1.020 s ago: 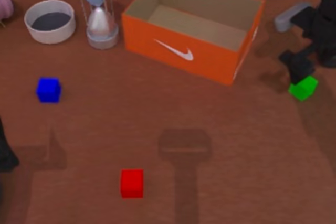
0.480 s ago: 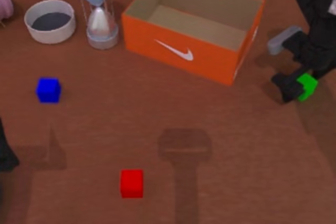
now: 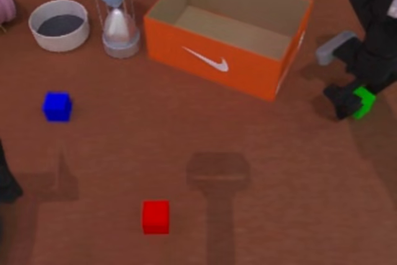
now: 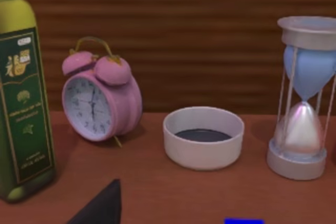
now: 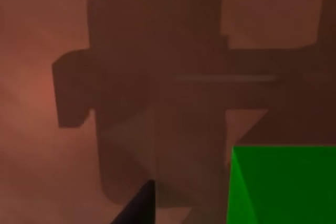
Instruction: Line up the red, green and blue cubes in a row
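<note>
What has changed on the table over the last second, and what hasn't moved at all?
The right gripper swung down from behind the green cube and now straddles it near the table's right edge; the cube itself has barely shifted. Whether the fingers have closed on it cannot be told. The blue cube, red cube, orange shoebox, hourglass and white bowl stayed put, and the left arm stayed parked at the left edge.

- A reddish-brown wooden table [image 3: 260,153] is filling the top view, its grain running across.
- A dark wood wall [image 4: 173,35] of horizontal slats is standing behind the table's far edge.
- Light is falling from above and casting soft, blocky shadows [image 3: 218,175] onto the tabletop, with another dim shadow lying near the left side.
- Broad dark shadows [image 5: 157,87] are spreading over the wood in the right wrist view.
</note>
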You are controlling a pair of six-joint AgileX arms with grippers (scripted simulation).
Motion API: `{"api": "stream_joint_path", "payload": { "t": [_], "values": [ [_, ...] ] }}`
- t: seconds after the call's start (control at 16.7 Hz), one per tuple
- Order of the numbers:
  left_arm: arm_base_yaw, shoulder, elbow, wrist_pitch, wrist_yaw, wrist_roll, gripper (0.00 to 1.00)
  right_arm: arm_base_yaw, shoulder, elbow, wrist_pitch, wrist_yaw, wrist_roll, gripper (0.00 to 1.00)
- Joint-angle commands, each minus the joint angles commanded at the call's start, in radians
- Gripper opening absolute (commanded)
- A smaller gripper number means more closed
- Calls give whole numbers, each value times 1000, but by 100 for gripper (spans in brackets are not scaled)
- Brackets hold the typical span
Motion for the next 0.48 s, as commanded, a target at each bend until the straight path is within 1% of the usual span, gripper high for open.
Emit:
{"api": "stream_joint_path", "payload": {
  "t": [0.36, 0.42, 0.48],
  "values": [
    [0, 0, 0, 0, 0, 0, 100, 0, 0, 0, 0, 0, 0, 2],
    [0, 0, 0, 0, 0, 0, 100, 0, 0, 0, 0, 0, 0, 0],
    [0, 0, 0, 0, 0, 0, 100, 0, 0, 0, 0, 0, 0, 0]
  ]
}}
